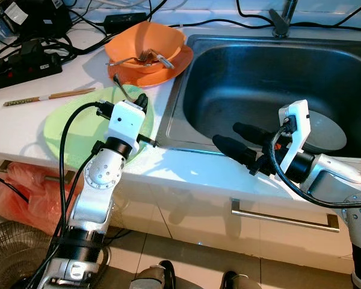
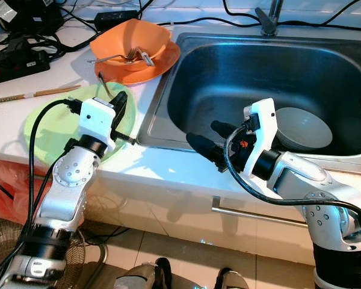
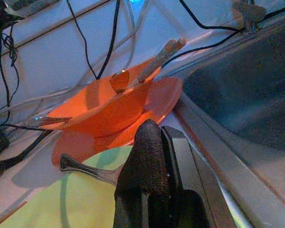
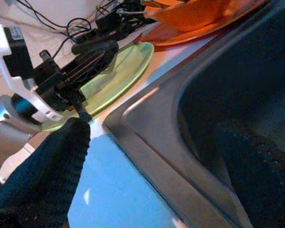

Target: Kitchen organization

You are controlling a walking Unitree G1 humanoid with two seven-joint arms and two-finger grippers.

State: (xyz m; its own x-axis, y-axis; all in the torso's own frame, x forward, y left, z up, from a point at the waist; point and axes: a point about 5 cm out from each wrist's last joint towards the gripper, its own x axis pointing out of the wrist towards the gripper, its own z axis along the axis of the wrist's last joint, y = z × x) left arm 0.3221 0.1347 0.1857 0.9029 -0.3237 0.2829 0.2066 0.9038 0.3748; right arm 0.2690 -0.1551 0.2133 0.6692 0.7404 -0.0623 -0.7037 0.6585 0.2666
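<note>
We judged step: lift utensil | left gripper [image 3: 147, 156] fingers together on slim metal utensil [image 3: 83, 167] over pale green round plate [image 1: 69, 129], beside steel sink [image 1: 186, 90] | right gripper [image 1: 237, 144] fingers apart at sink's front rim | advice: raise straight, clear stacked orange bowl [image 1: 145, 45].

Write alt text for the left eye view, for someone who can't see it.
A robot's left gripper holds a metal utensil over a green plate on a white counter, beside an orange bowl stacked on an orange plate. Its open right gripper hovers at the front edge of a steel sink holding a white bowl.
</note>
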